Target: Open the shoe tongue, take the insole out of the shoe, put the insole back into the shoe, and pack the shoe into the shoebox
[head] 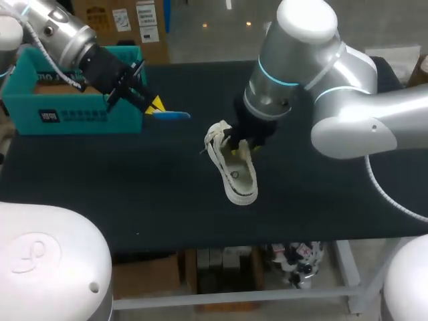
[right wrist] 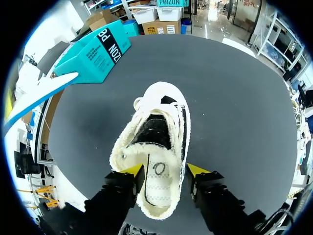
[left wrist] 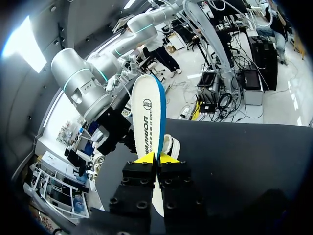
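Insole's out. My left gripper (left wrist: 156,157) has its yellow tips pinched tight on the heel end of the flat white foam insole with the blue edge (left wrist: 146,115). It holds the insole in the air, toe pointing away, just beside the open teal cardboard shoebox (head: 67,110) at the table's left.

The white fleecy shoe with black trim (head: 235,170) lies on the dark table (head: 134,194) near the middle, well apart from the shoebox. My right gripper (right wrist: 165,171) straddles one end of it with its fingers spread wide. As far as I can make out, the fingers are opening, so I read that as releasing the shoe. The mouth gapes open and the pale inside is bare.

So I judge the removal done and the return next. That calls for swinging the insole across, tipping its toe down into the opening, and sliding it forward while the right gripper keeps the shoe from skating. Boxing comes after.
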